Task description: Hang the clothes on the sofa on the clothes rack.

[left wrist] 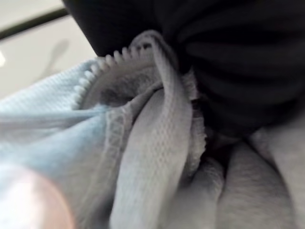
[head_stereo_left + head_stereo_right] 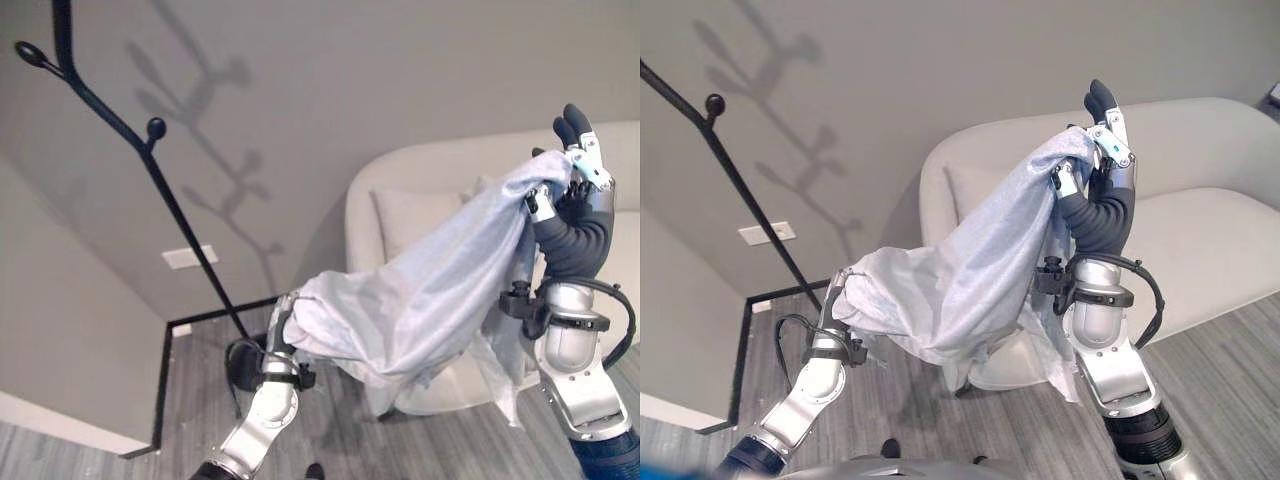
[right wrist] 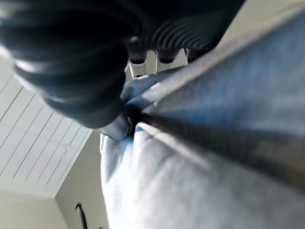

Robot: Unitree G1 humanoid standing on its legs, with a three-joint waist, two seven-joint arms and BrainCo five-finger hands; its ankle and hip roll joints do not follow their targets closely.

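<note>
A pale blue-white garment hangs stretched in the air between my two hands. My right hand is raised high in front of the sofa, its thumb and fingers pinching one bunched end of the cloth. My left hand is lower and to the left, mostly covered by the garment's other end, which shows gathered against its dark cover. The black clothes rack stands further left near the wall, its knobbed branches above and apart from the garment.
The cream sofa has a cushion behind the hanging cloth. The rack's round base rests on the grey wood floor near my left arm. A white wall plate sits on the grey wall behind the pole.
</note>
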